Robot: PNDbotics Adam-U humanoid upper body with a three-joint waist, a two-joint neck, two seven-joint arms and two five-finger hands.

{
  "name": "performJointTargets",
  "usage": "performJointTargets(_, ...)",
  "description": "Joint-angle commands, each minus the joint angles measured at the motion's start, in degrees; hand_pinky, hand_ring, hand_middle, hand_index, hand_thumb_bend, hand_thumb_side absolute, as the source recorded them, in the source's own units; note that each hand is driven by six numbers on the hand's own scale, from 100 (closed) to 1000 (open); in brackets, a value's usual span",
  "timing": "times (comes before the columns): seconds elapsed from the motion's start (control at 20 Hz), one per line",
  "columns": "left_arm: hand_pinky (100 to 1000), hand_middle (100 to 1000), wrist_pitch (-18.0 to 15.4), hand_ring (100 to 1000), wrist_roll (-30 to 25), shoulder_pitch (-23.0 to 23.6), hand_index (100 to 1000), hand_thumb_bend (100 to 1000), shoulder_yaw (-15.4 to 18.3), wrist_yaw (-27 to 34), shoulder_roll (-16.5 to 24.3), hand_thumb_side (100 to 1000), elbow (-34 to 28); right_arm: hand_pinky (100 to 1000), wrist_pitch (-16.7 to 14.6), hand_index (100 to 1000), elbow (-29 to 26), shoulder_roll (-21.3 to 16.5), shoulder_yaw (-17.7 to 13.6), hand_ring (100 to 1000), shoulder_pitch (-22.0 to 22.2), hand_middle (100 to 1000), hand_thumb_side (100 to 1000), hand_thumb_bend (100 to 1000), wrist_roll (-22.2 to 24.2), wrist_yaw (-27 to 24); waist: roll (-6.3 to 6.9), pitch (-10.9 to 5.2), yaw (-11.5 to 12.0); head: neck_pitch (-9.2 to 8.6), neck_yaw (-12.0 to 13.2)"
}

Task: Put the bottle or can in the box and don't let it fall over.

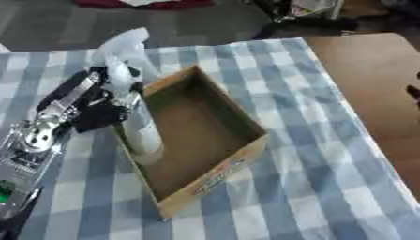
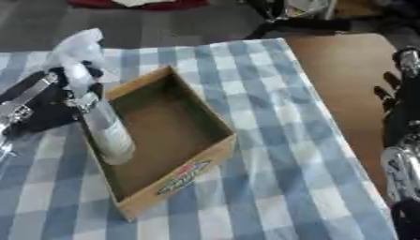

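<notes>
Left robot hand apparently grips bottle inside box

The left arm comes in from the lower left, silver joints showing along the black forearm, and slants up to the wrist. The left robot hand is curled round something pale, fingers wrapped at its upper part. The right arm stands at the right edge; the right robot hand hangs there, its dark fingers too blurred to read.
</notes>
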Motion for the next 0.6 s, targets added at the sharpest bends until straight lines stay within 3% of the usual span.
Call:
performJointTargets(0.05, 740, 1000, -0.4, 917, -1.0, -0.1, 861, 153, 1.4, -0.7, 2.2, 778, -2.9, 947, -0.1, 881, -1.1, -0.8, -0.6, 1000, -0.4, 1000, 755, 100, -0.1, -0.4, -0.08, -1.24, 0.0, -0.48, -0.3)
performJointTargets(0.45, 736, 987, -1.3, 909, -4.2, 2.9, 840, 100, 5.1, -3.0, 4.7, 742, -9.1, 946, -0.2, 881, -1.2, -0.9, -0.7, 1000, -0.3, 1000, 751, 100, -0.2, -0.4, -0.14, -1.13, 0.1, -0.45, -0.7)
performJointTargets(0.6, 654, 948, -0.7, 876, -1.1, 4.6, 794, 100, 8.8, -1.5, 5.5, 659, -13.1, 946, -0.3, 881, -1.4, -1.0, -0.8, 1000, -0.2, 1000, 745, 100, -0.2, -0.3, -0.19, -1.07, 0.3, -0.38, -1.0)
